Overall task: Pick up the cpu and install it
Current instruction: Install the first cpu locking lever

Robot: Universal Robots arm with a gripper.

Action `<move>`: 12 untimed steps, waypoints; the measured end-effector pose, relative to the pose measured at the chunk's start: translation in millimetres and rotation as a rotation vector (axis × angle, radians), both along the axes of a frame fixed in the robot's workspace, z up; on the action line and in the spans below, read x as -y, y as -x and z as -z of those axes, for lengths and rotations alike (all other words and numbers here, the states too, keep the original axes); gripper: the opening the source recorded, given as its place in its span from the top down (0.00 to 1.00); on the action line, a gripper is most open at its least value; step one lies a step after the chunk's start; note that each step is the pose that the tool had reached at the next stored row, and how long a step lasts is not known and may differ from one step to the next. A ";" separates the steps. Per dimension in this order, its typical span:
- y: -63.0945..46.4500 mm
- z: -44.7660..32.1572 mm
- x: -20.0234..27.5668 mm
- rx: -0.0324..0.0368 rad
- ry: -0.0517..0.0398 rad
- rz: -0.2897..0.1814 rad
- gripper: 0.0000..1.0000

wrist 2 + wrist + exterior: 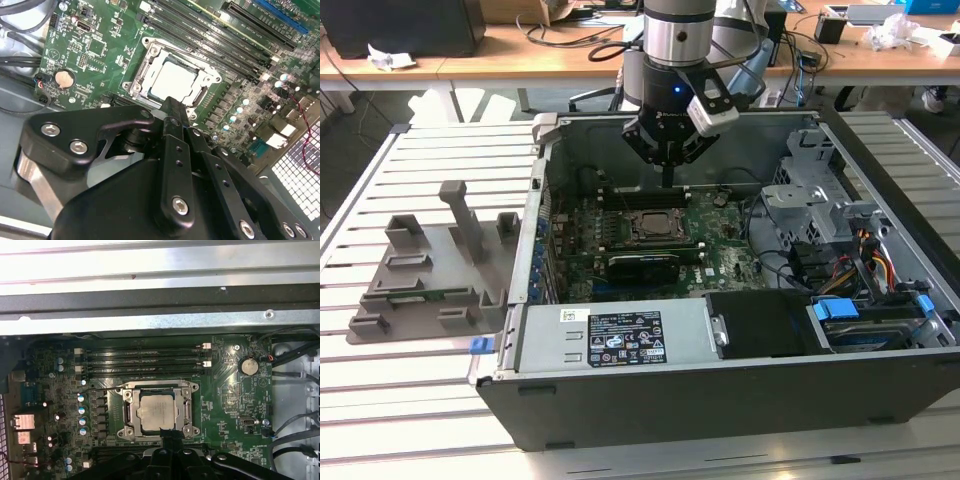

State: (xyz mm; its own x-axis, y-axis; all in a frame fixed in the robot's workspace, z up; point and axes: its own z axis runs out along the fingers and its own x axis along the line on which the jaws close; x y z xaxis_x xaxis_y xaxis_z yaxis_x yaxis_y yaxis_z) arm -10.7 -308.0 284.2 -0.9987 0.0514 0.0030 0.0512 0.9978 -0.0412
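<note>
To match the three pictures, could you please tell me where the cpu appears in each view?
Exterior view: cpu mid-motherboard, below the gripper.
Second wrist view: cpu just beyond the gripper.
First wrist view: cpu, likewise.
Shared landmark: socket frame around it.

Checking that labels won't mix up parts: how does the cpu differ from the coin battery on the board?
The cpu is square; the coin battery is round. The cpu is clearly larger than the coin battery. The cpu lies inside a metal socket frame mid-board; the coin battery sits in a small holder nearer the board's edge. Both are flat, metal-faced and lie flat on the green board.
</note>
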 end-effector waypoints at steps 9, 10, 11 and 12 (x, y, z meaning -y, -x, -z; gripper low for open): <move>2.8 0.0 0.0 0.0001 -0.0001 0.000 0.89; 3.4 0.0 0.0 0.0000 0.0000 0.000 0.89; 3.6 0.0 0.0 0.0000 0.0000 0.000 0.89; 3.7 0.0 0.0 0.0000 0.0000 -0.001 0.89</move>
State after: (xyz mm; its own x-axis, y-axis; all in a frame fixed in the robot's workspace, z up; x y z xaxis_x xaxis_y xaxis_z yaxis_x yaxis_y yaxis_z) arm -14.4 -308.0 284.2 -0.9987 0.0509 0.0030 0.0507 0.9979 -0.0412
